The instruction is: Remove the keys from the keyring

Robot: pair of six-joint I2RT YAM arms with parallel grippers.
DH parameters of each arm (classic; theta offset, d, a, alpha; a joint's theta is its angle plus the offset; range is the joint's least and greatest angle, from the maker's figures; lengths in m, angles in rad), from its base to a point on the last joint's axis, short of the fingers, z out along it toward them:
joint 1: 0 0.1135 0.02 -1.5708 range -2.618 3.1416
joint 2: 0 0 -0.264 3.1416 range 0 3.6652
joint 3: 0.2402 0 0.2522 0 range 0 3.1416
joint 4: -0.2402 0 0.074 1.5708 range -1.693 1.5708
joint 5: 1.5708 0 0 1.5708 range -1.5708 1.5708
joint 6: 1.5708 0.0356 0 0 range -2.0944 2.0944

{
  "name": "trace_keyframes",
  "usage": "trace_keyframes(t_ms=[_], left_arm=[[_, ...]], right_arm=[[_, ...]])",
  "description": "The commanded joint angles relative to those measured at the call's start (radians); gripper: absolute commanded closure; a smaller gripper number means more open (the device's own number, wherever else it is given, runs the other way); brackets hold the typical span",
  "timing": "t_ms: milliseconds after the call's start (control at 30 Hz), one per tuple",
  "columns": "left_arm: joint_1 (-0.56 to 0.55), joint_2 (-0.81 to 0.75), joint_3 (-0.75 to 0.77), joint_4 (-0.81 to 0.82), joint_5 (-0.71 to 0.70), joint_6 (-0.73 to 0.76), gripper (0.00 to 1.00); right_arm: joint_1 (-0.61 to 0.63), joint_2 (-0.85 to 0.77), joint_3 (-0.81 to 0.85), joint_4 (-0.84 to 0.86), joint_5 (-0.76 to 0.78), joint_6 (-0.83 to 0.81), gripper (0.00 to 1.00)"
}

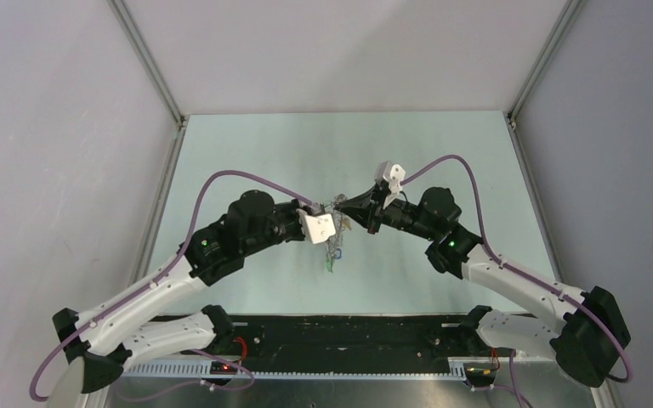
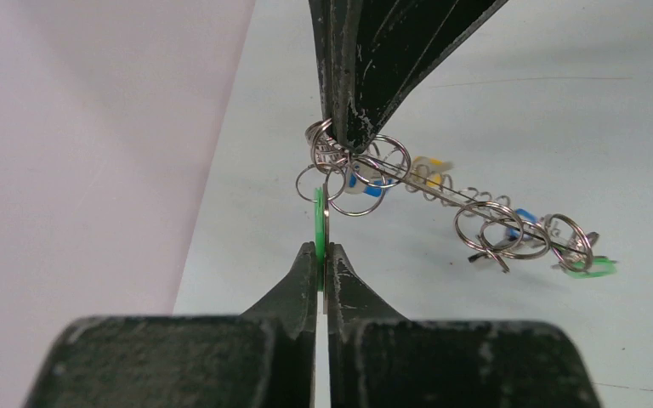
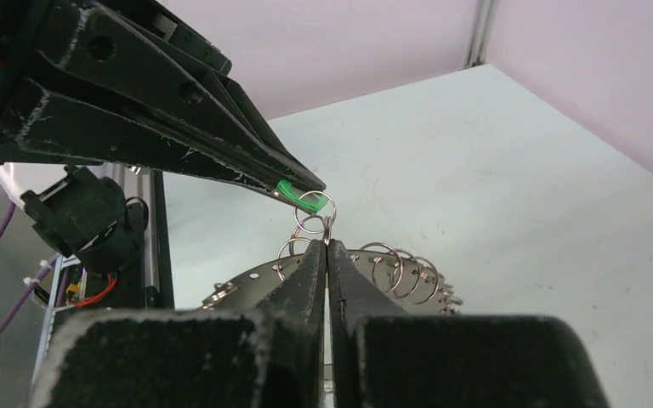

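l hand (image 2: 323, 248) clamps green key tag (image 2: 319, 212) | r hand (image 3: 326, 245) pinches small ring (image 3: 310, 225) | pale-green table (image 1: 264, 153), grey walls (image 1: 51, 127)

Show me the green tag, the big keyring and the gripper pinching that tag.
green tag (image 2: 319, 223): left wrist view, on its thin edge just above the fingertips.
keyring (image 3: 245, 279): right wrist view, on the left part of its flat band.
left gripper (image 2: 321, 255): left wrist view, between its closed fingertips.

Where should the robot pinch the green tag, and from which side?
Probably across its two flat faces, at the end away from its small ring. The green tag is thin and stands edge-on, so a pincer coming from the free end fits; the left pincer is shut on it just so.
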Motion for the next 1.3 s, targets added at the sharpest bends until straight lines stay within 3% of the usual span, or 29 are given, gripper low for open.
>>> trace_keyframes(t_ms=[0,333,1267], left_arm=[[-0.007,0.016,0.083,0.008,-0.023,0.007,1.0],[-0.077,0.066,0.141,0.006,-0.125,0.079,1.0],[-0.074,0.007,0.008,0.081,-0.093,0.085,1.0]], right_arm=[[-0.036,-0.047,0.021,0.038,0.064,0.045,1.0],[-0.045,-0.089,0.02,0.107,0.016,0.056,1.0],[0.03,-0.111,0.005,0.061,-0.191,0.089,1.0]])
